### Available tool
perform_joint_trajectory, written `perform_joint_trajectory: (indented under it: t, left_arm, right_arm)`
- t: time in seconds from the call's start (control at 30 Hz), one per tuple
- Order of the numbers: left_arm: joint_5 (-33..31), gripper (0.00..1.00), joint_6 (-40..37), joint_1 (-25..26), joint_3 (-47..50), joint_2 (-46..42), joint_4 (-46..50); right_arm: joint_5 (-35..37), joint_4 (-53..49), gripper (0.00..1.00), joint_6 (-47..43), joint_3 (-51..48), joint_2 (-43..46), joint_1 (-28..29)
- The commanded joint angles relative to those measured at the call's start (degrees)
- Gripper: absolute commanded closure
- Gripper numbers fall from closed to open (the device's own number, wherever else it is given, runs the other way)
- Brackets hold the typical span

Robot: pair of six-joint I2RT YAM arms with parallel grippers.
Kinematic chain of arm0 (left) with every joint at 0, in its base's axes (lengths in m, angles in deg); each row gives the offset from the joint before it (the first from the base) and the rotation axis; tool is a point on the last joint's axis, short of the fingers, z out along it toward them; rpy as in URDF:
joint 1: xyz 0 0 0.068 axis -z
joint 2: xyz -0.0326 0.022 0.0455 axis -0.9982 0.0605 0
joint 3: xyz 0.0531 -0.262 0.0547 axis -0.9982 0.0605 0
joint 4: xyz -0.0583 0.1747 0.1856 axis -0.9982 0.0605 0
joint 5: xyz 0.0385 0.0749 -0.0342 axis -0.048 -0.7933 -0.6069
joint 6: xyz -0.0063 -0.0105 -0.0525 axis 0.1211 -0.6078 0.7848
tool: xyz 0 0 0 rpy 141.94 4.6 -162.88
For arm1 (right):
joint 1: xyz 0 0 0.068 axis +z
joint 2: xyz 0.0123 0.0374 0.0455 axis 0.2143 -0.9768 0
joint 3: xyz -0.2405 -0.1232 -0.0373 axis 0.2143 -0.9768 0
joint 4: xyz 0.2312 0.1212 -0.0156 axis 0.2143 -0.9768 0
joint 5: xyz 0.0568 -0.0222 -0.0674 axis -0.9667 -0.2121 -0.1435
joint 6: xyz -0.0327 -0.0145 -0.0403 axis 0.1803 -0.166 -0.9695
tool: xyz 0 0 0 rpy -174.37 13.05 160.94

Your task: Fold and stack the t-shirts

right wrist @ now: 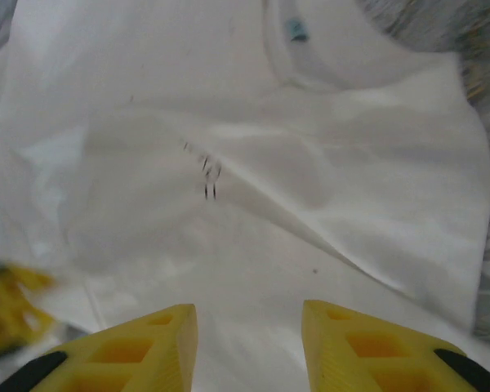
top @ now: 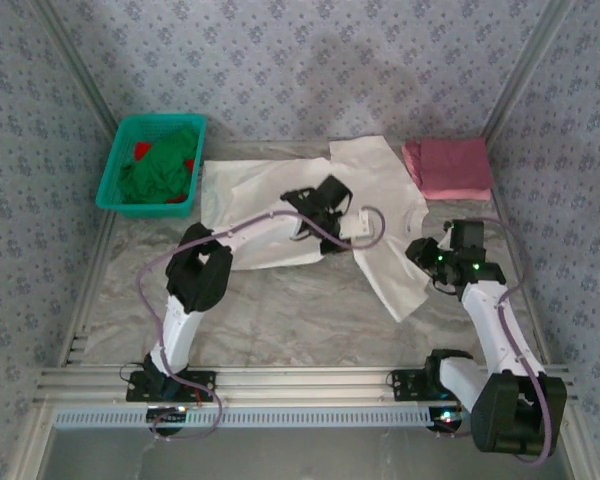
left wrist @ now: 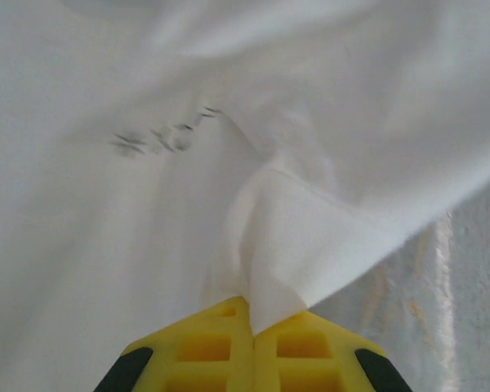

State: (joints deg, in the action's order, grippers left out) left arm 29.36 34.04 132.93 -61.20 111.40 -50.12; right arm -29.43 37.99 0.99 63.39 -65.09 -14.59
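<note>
The cream-white t-shirt (top: pixel 380 190) lies spread and rumpled across the middle of the table. My left gripper (top: pixel 342 215) is over its centre, shut on a pinched-up fold of the white cloth (left wrist: pixel 286 245) between its yellow fingers (left wrist: pixel 204 347). The tiny grey chest mark (left wrist: pixel 159 137) sits just beyond that fold. My right gripper (top: pixel 417 250) hovers at the shirt's right side, open, with bare white cloth (right wrist: pixel 253 269) between its fingers (right wrist: pixel 147 343); the mark (right wrist: pixel 208 175) and the collar label (right wrist: pixel 296 31) lie ahead. The dusty pink t-shirt (top: pixel 447 167) rests folded at the back right.
A teal mesh basket (top: pixel 110 185) holding green and red cloth stands at the back left. Metal rails run along the table's front edge (top: pixel 300 385). Patterned walls close in the sides and back. Bare marbled tabletop (top: pixel 280 310) lies in front of the white shirt.
</note>
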Motion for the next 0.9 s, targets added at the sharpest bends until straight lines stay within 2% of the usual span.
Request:
perform_joint_trajectory:
  t: [0.0,0.1,0.17,0.23,0.3,0.37,0.47,0.53,0.67,0.8,0.87]
  left_arm:
    - [8.32,0.99,-0.55,-3.87,-10.62,6.48,10.28]
    - [11.78,0.97,1.62,-6.75,-26.43,15.49,19.15]
    - [12.96,0.96,2.22,-7.47,-34.58,19.5,23.59]
    - [13.69,0.92,1.34,-7.21,-36.22,19.94,25.38]
    - [13.81,0.92,1.79,-6.56,-31.3,17.18,22.78]
    - [13.41,0.93,1.97,-5.56,-22.48,12.67,18.94]
    - [12.68,0.98,5.89,-5.93,-0.77,0.89,2.74]
    - [12.77,0.94,9.23,-7.3,10.91,-5.9,-7.32]
    - [15.23,0.91,10.28,-6.74,19.12,-12.32,-9.08]
    - [8.88,0.92,8.28,-0.05,23.24,-13.14,-6.29]
    - [8.59,0.86,9.43,0.99,26.09,-13.31,-6.76]
  right_arm:
    - [-1.72,-1.41,0.57,-3.33,1.06,-0.51,4.1]
    - [-3.11,0.92,0.55,-4.56,0.59,-0.56,10.06]
    - [1.82,0.27,0.51,-5.09,1.02,-0.92,15.23]
    - [7.52,0.22,0.41,-5.56,1.07,-1.7,19.47]
    - [9.91,-1.01,0.42,-5.28,2.16,-3.65,20.49]
    - [9.74,-2.28,0.42,-4.25,2.3,-4.99,20.04]
    - [9.63,-2.06,0.42,0.1,1.22,-5.77,16.39]
    - [8.77,-1.01,0.42,1.28,-0.01,-5.95,13.91]
    - [3.99,0.48,0.42,2.34,-0.13,-8.25,8.8]
    - [3.74,1.01,0.44,1.78,2.12,-10.23,6.53]
    - [2.82,-0.06,0.44,0.35,3.46,-11.93,6.54]
